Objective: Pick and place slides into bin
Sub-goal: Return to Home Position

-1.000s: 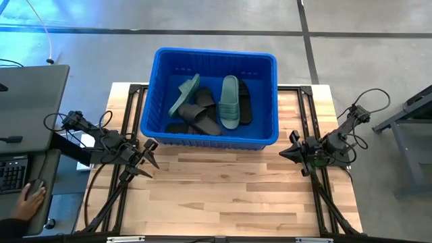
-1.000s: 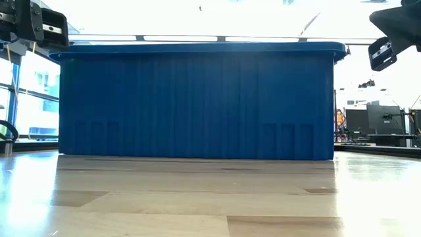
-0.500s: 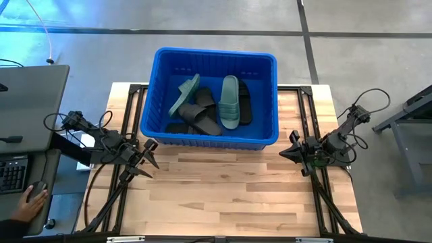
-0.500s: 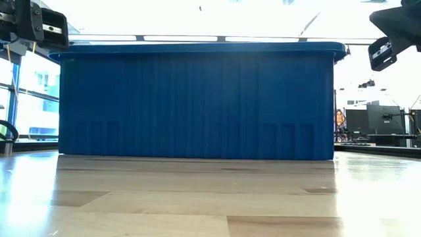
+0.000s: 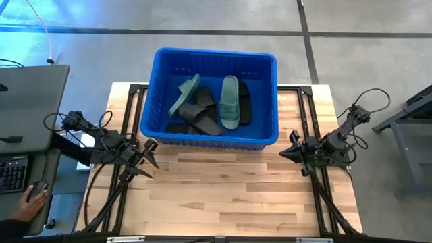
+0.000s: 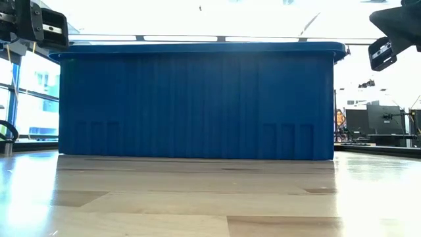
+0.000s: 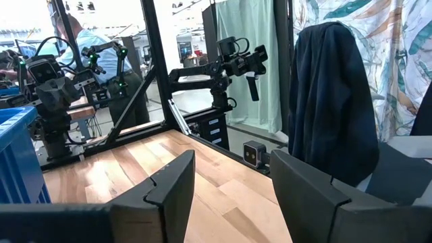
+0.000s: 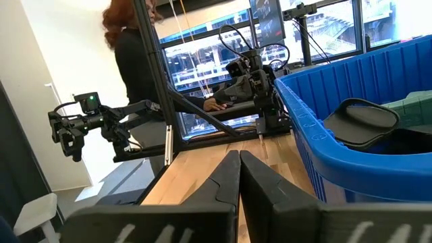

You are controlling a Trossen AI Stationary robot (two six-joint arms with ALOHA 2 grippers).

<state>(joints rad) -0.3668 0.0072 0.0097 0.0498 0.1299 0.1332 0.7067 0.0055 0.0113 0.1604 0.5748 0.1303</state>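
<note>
The slides (image 5: 206, 120) all lie inside the bin (image 5: 216, 52), which sits at the middle of the table's (image 5: 223, 196) far edge. One green slide (image 5: 229, 101) lies flat, strap up, just right of the bin's centre. The other green slide (image 5: 183, 96) is tipped on its side toward the left wall. The black ones are piled under and between them toward the near wall, and one lies beside the flat green slide on the right-wall side. They overlap too much to count surely. No slide shows on the wood outside the bin.

The left gripper (image 5: 148, 156) hangs at the table's left edge, near the bin's near-left corner. Its fingers (image 7: 169, 199) are part open with nothing between them. The right gripper (image 5: 289, 152) hangs at the right edge, near the near-right corner, its fingers (image 8: 223, 182) pressed together on nothing.

These slides look light and rubbery. The sole would likely flex under a pinch, the matt surface should grip rather than slip, and a drop should not harm them. The ribbed strap arch seems the best hold, with one finger slipped beneath it. Failing that, a pinch across the sole's side edge at mid-length should do. The tipped green slide offers that edge upward. With every visible slide in the bin, no further grasp seems needed.
</note>
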